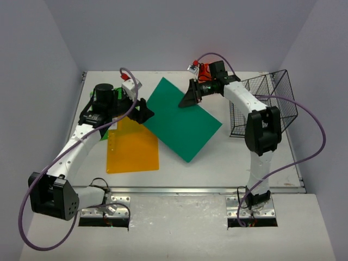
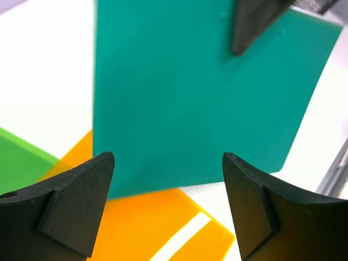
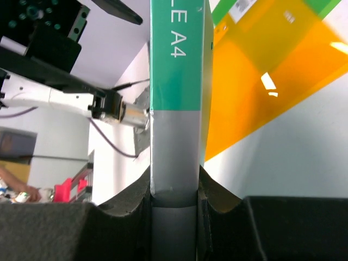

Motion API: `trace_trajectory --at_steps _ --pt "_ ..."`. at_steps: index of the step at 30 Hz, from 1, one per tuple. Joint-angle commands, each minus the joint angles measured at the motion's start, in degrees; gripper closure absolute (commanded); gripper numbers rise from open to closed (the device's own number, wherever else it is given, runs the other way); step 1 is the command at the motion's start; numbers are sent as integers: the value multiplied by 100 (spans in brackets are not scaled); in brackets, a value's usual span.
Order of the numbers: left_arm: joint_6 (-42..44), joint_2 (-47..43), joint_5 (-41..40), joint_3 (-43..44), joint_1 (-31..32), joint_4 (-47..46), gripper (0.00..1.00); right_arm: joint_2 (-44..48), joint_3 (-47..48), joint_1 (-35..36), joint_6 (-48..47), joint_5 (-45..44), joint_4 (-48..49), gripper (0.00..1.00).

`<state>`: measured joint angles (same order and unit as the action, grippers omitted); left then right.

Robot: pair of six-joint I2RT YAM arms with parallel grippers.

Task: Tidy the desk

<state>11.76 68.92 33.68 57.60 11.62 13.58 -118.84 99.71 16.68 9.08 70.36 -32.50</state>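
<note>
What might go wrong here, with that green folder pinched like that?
The right end effector grips the flat teal-green plastic folder by one edge only, so it may slip or twist out. The open left end effector sits close to another corner and might knock it.

A dark green folder (image 1: pixel 182 122) sits skewed like a diamond, white lettering ending in "LE A4" printed along its spine above a grey strip. Seen from above, its left corner meets the far right corner of a see-through orange folder (image 1: pixel 133 149). A light green folder (image 2: pixel 19 163) shows from under the orange one's left side. A black wire basket (image 1: pixel 272 103) stands at the right. A red object (image 1: pixel 203 71), partly hidden, sits at the back.
</note>
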Motion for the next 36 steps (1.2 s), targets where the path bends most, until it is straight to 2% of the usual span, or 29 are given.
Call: trace_trajectory --at_steps 1,5,8,12,16,19,22,28,36 --pt "-1255 287 816 513 -929 195 22 532 -282 -3 1070 -4 1639 100" --pt "-1401 740 1245 988 -1495 390 19 967 -769 -7 1257 -151 2656 100" --pt "-1697 914 1580 1019 -1813 114 18 1221 -1110 -26 1349 -246 3229 100" --pt "-2246 1032 2543 647 -2161 -357 17 1466 -1385 -87 1852 -477 4064 100" --pt "-3389 992 3203 10 -2216 -1482 15 1530 -1428 -234 3109 -869 5176 100" --pt "-4598 887 3249 -500 -2199 -3098 14 1526 -1487 -323 3909 -1172 6104 100" --pt "-5038 997 3066 -644 -2108 -3746 13 1574 -1602 -315 4524 -1383 6672 100" --pt "-5248 1265 2622 -359 -1569 -4351 12 1566 -1363 -180 4904 -1403 6761 100" --pt "-5934 1751 2188 -193 -1247 -5071 10 1621 -1157 -95 5107 -1386 6828 100"
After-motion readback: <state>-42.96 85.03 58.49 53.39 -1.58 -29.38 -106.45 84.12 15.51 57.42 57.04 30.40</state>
